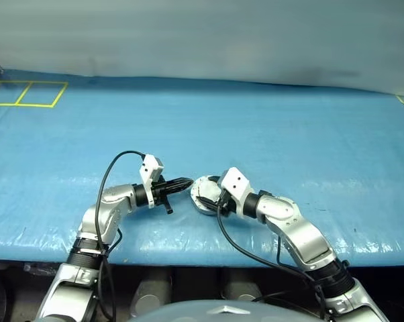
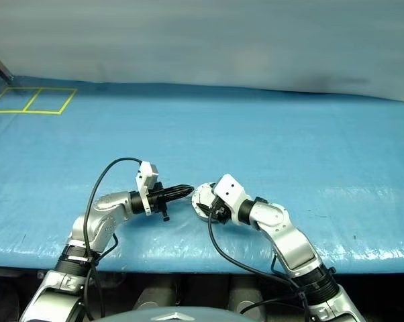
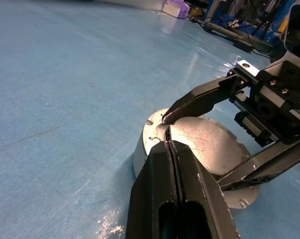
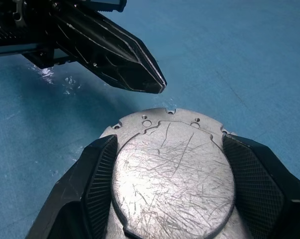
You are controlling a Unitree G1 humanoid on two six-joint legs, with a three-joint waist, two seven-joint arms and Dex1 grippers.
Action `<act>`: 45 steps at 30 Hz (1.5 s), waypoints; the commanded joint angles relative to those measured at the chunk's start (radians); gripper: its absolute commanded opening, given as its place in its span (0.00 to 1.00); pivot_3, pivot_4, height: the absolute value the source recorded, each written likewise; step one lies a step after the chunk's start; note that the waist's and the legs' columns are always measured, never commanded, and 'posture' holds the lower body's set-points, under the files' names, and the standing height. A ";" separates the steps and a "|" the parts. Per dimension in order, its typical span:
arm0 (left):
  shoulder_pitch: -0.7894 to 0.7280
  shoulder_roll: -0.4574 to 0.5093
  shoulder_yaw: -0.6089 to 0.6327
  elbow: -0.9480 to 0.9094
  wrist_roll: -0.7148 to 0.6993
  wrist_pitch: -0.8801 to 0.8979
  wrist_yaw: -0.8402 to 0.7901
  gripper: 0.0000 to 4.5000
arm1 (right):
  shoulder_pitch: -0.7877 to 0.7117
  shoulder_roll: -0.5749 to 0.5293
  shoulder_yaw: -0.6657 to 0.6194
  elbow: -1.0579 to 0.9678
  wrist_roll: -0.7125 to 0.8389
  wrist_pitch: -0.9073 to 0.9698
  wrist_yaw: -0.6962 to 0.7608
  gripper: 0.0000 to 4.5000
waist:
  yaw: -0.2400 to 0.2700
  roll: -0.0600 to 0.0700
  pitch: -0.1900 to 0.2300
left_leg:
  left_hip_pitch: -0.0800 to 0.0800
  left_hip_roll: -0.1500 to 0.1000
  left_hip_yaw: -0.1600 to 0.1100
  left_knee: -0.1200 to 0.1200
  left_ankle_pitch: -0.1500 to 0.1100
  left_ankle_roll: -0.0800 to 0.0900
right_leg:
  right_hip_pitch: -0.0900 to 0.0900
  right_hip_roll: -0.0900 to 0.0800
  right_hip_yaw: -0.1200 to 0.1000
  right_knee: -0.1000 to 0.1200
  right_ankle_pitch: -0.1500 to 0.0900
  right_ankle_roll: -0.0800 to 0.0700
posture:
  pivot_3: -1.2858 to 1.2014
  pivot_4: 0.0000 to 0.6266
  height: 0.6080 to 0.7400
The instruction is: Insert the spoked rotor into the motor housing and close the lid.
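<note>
While the right pincer [image 4: 170, 194] grips the motor housing [image 3: 200, 149], hiding its inside, the left pincer [image 3: 169, 137] is clenched empty.

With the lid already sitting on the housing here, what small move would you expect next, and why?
Probably a light press down by the left gripper. Its fingers are shut, the tip poised at the rim of the lid, while the right gripper clasps the motor housing from both sides. That steadying hold suggests seating the lid flush.
</note>
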 commanded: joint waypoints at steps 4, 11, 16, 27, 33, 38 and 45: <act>-0.003 -0.001 -0.029 -0.013 0.018 -0.004 -0.018 0.01 | 0.032 -0.004 -0.019 0.071 -0.041 0.036 -0.042 0.68 | 0.000 0.001 -0.001 | 0.000 0.000 0.000 0.000 0.000 0.000 | 0.000 0.000 0.000 0.000 0.000 0.000 | 0.52 0.24 1.00; -0.003 0.004 -0.055 -0.017 0.037 -0.002 -0.028 0.01 | 0.030 -0.001 -0.018 0.070 -0.042 0.037 -0.044 0.68 | 0.000 0.001 -0.001 | 0.000 0.000 -0.001 0.000 0.000 0.000 | 0.000 0.000 0.000 0.000 0.000 0.000 | 0.52 0.24 1.00; -0.003 0.021 -0.100 -0.020 0.089 -0.026 -0.030 0.01 | 0.031 0.005 -0.020 0.062 -0.036 0.041 -0.046 0.68 | 0.001 0.001 -0.002 | 0.000 0.000 -0.001 0.000 0.000 0.000 | 0.000 -0.001 0.000 0.000 0.000 0.000 | 0.52 0.24 1.00; -0.016 0.036 -0.143 -0.025 0.123 -0.016 -0.039 0.00 | 0.052 0.031 -0.056 0.038 -0.006 0.038 -0.052 0.96 | 0.001 0.003 -0.005 | 0.000 0.001 -0.001 -0.001 -0.002 -0.002 | -0.001 -0.003 -0.001 -0.001 0.000 0.000 | 0.52 0.24 1.00; -0.009 0.037 -0.140 -0.017 0.126 -0.025 -0.037 0.00 | 0.091 0.089 -0.164 -0.097 0.122 0.024 -0.052 1.00 | 0.003 0.003 -0.005 | -0.003 0.000 -0.001 -0.002 0.000 0.001 | -0.002 -0.005 -0.001 -0.002 -0.001 0.001 | 0.52 0.24 1.00; -0.003 0.037 -0.133 -0.013 0.127 -0.032 -0.035 0.00 | 0.131 0.151 -0.330 -0.234 0.364 0.136 -0.065 1.00 | 0.003 0.004 -0.005 | -0.010 -0.001 -0.003 -0.002 0.000 0.002 | -0.007 -0.005 -0.002 -0.002 -0.001 0.003 | 0.52 0.24 1.00; 0.000 0.030 -0.135 0.000 0.129 -0.047 -0.033 0.00 | 0.227 0.178 -0.508 -0.216 0.603 0.330 -0.164 1.00 | 0.005 0.004 -0.005 | -0.012 -0.001 -0.005 -0.002 0.000 0.002 | -0.007 -0.005 -0.004 -0.003 -0.001 0.003 | 0.52 0.24 1.00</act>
